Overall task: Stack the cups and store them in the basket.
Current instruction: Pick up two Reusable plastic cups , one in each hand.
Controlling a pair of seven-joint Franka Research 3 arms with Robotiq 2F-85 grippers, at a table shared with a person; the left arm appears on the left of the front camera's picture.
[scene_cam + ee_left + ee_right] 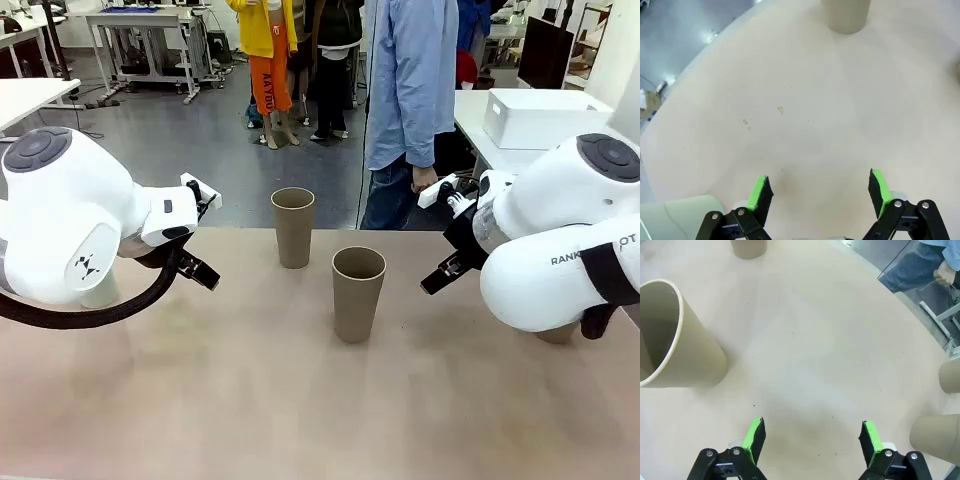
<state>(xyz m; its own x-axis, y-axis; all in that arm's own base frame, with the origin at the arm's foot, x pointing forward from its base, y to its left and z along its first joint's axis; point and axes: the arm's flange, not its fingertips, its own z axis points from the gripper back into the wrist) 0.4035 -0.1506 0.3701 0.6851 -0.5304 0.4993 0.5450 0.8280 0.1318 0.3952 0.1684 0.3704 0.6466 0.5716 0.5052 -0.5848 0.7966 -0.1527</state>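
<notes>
The tan tabletop [250, 400] spans the front view. A person in a light blue shirt [410, 80] stands behind its far edge, one hand [424, 178] low at the side. The white left arm [70, 215] and right arm [560, 250] come in from either side, both bent above the surface.

The white basket [530, 125] sits on a separate table at the far right, well apart from the cups. Two brown cups stand upright with open mouths near the middle of the tabletop. These are the far cup [293, 227] and the near cup [358, 293], close together but not touching.

In the right wrist view two further brown cups show at the right edge, an upper cup [951, 376] and a lower cup [937, 437]. A pale greenish shape [675, 217] in the corner of the left wrist view may be the mint cup, though too little of it shows to be sure.

The left tool [818, 179] is released, its jaws spread wide over bare tabletop with nothing between them. The right tool [812, 424] is spread just as wide and is also empty. The green pads [758, 192] of both tools touch nothing.
</notes>
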